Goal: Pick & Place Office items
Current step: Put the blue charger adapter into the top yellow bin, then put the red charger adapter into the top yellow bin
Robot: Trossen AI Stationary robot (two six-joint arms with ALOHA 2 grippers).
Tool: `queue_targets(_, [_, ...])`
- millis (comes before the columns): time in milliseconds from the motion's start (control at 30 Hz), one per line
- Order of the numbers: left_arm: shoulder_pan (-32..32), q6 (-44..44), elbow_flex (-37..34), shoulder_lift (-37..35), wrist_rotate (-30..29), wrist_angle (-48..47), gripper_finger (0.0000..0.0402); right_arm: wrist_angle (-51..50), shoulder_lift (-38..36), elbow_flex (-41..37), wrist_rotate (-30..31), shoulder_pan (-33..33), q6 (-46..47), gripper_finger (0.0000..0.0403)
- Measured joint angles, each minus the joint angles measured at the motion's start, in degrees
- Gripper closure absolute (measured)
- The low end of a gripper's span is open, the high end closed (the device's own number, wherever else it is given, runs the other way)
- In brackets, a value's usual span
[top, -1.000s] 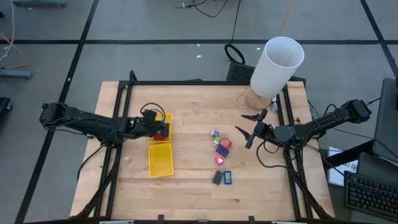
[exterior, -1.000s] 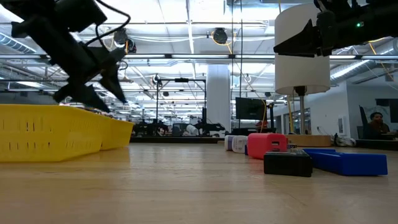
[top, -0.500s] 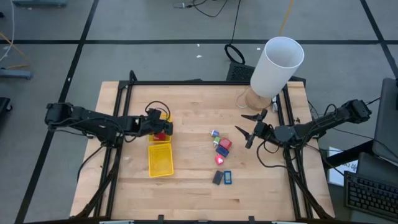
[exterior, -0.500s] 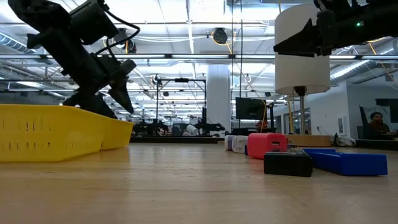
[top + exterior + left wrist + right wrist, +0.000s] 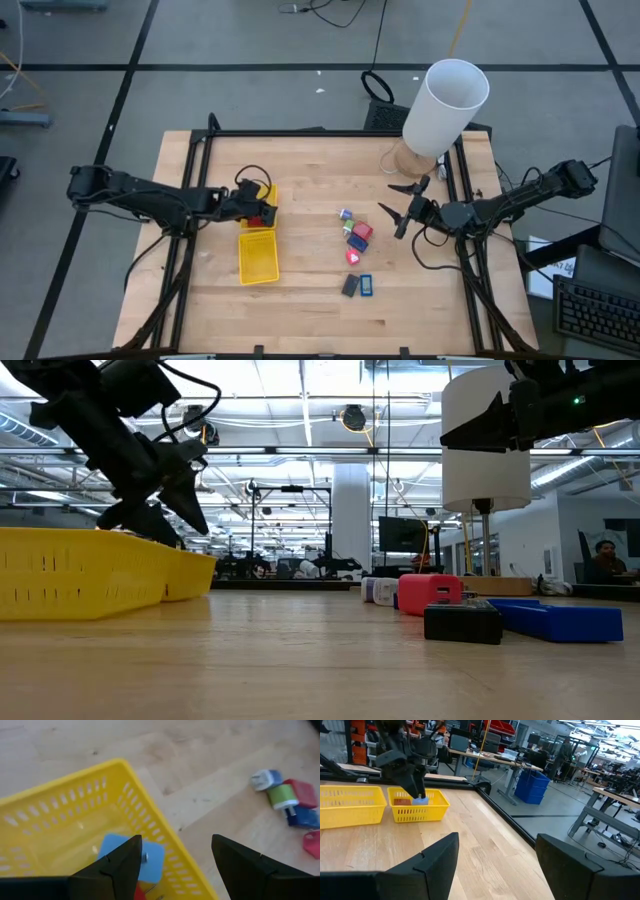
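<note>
The left gripper (image 5: 262,207) hangs over the far one of the two yellow perforated plastic baskets (image 5: 258,255), fingers apart and holding nothing. Inside that basket, right under the fingers, lie a light blue flat square piece (image 5: 131,856) and a red chunk (image 5: 257,219). Off to the baskets' right, on the bare wooden bench (image 5: 300,170), sit the loose office items (image 5: 354,240): lilac, green, red and blue chunks in a cluster, with a dark grey flat rectangle (image 5: 349,285) and a blue flat rectangle (image 5: 366,285) side by side just nearer. Beyond the cluster, further from the baskets, the right gripper (image 5: 400,210) waits in the air, fingers spread, empty, near the big white cylinder (image 5: 444,107).
</note>
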Motion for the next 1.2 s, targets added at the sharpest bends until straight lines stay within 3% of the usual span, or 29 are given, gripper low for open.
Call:
queue_targets(400, [-3.3,6.3,0.0,-5.2,-7.1,3.2,0.0158,-1.6,0.0,0.0,-0.2,0.0,3.6,0.0149])
queue_targets(633, [-7.9,19.8,0.0,-6.6,-10.6,12.4,0.0158,-5.4,1.7,0.0,-9.0,0.0,12.4,0.0149])
queue_targets(800, [-11.5,30.4,0.0,-6.5,-11.0,19.4,0.0158,-8.8,7.1,1.8,-12.0,0.0,15.7,0.0149])
queue_targets(967, [-14.0,37.2,0.0,-6.9,-11.0,23.4,0.0158,-18.9,15.1,8.9,-12.6,0.0,21.1,0.0149])
queue_targets(1200, [-16.0,41.6,0.0,-8.6,-10.7,25.0,0.0158,-31.4,28.0,17.8,-21.5,-0.7,29.2,0.0149])
